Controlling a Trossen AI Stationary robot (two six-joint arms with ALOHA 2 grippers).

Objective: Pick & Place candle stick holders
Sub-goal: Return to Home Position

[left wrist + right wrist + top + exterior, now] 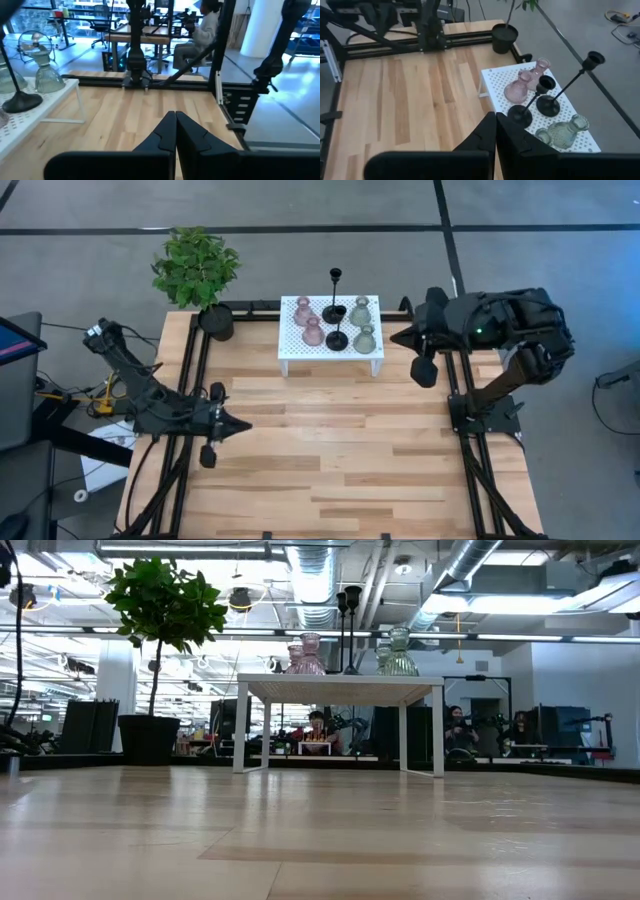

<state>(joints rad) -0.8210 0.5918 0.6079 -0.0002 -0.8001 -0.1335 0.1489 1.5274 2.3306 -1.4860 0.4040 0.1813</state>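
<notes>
Six candle stick holders stand by their bases on a white perforated stand (290, 352) at the table's far middle. There are two pink ones (302, 310) (313, 331), two olive-green ones (360, 311) (365, 338) and two black stemmed ones (334, 310) (337, 340). My right gripper (395, 338) is shut just right of the stand, above table level. In its wrist view (496, 117) it points toward the black bases (520, 114). My left gripper (240, 425) is shut over the table's left part, well clear of the stand (30, 125).
A potted plant (215, 320) stands at the far left, beside the stand. Black rails (190, 380) run along both side edges of the table. The wooden tabletop (330, 450) lies bare between the arms and toward the near edge. People sit in the room beyond the table (318, 730).
</notes>
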